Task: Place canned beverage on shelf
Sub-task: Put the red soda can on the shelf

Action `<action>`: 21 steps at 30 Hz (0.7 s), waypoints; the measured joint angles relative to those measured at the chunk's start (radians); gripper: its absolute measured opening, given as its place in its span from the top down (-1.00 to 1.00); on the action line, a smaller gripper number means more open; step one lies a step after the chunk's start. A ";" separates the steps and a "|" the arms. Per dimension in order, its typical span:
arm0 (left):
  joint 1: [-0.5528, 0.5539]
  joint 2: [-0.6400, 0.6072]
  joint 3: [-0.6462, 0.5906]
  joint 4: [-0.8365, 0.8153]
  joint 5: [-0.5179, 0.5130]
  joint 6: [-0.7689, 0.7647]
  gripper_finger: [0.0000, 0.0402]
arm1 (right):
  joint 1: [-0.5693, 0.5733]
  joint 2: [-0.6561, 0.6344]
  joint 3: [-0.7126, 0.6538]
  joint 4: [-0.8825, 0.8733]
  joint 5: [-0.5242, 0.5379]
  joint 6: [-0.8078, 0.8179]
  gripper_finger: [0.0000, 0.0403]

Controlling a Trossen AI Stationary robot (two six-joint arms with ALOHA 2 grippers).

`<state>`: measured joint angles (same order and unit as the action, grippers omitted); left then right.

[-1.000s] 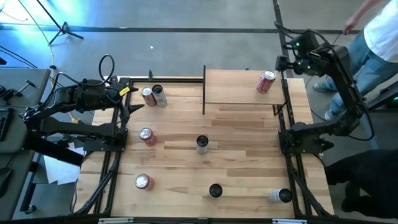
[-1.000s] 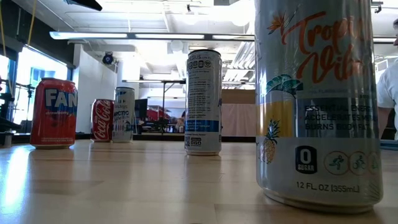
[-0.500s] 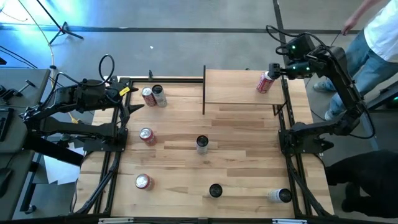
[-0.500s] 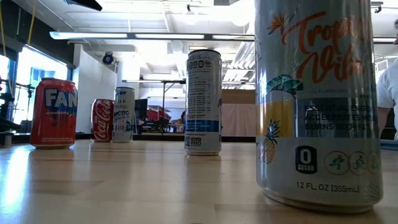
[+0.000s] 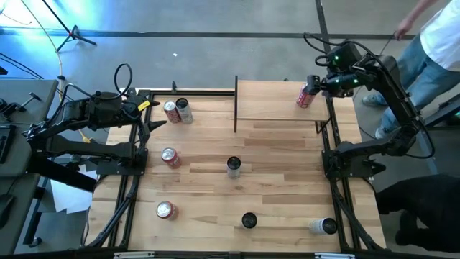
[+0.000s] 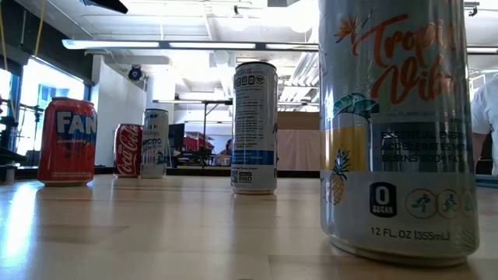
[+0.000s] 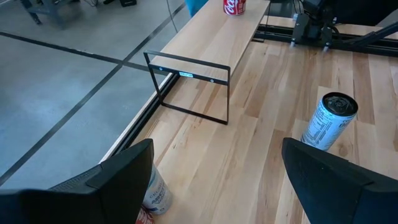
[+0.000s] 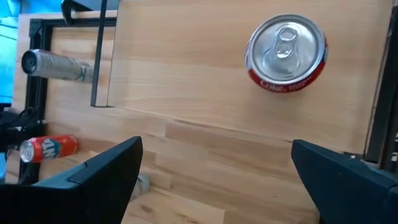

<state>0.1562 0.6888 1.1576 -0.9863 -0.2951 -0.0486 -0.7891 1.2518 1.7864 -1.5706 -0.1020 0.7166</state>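
The shelf (image 5: 277,101), a light-wood board in a thin black frame, stands at the table's far edge, right of centre. A red canned beverage (image 5: 307,95) stands upright on its bottom at the shelf's right end, top up (image 8: 286,53). My right gripper (image 5: 316,82) hovers open just above and to the right of this can, its fingers (image 8: 106,177) spread wide with nothing between them. My left gripper (image 5: 154,119) waits open at the table's far left (image 7: 217,152), beside two cans (image 5: 177,110).
Loose cans stand on the tabletop: a red one (image 5: 169,157) at mid left, a slim one (image 5: 233,167) at the centre, a red one (image 5: 166,209), a dark-topped one (image 5: 249,220) and a pale one (image 5: 323,226) along the near edge. A person (image 5: 438,43) stands beyond the far right corner.
My right gripper has swung from beyond the shelf's right end toward the red can on the shelf, turning at the wrist as it went, and has stayed open. The can has kept its place.
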 joint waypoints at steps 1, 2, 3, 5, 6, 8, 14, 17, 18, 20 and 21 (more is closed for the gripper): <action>0.000 0.000 0.000 0.000 0.000 0.000 -0.67 | 0.000 0.000 0.000 0.000 -0.001 0.000 -0.99; 0.000 0.000 0.000 0.000 0.000 0.000 -0.67 | 0.000 0.000 0.000 0.000 -0.002 -0.001 -0.99; 0.000 0.000 0.000 0.000 0.000 0.000 -0.67 | 0.000 0.000 0.000 0.000 -0.008 0.003 -0.99; 0.000 0.000 0.000 0.000 0.000 0.000 -0.67 | 0.000 0.000 0.000 0.000 -0.044 0.035 -0.99; 0.000 0.000 0.000 0.000 0.000 0.000 -0.67 | -0.001 0.000 0.000 0.000 -0.067 0.056 -0.99; 0.000 0.000 0.000 0.000 0.000 0.000 -0.67 | -0.002 0.000 0.000 0.001 -0.108 0.077 -0.99; 0.000 0.000 0.000 0.000 0.000 0.000 -0.67 | -0.002 0.000 0.000 0.000 -0.134 0.068 -0.99; 0.000 0.000 0.000 0.000 0.000 0.000 -0.67 | -0.002 0.000 0.000 0.000 -0.131 0.035 -0.99; 0.000 0.000 0.000 0.000 0.000 0.000 -0.67 | -0.002 0.000 0.000 0.000 -0.131 0.019 -0.99; 0.000 0.000 0.000 0.000 0.000 0.000 -0.67 | -0.002 0.000 0.000 0.000 -0.131 -0.011 -0.99; 0.000 0.000 0.000 0.000 0.000 0.000 -0.67 | -0.002 0.000 0.000 0.000 -0.131 -0.026 -0.99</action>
<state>0.1566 0.6889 1.1576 -0.9863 -0.2951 -0.0486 -0.7912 1.2518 1.7863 -1.5707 -0.2325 0.6905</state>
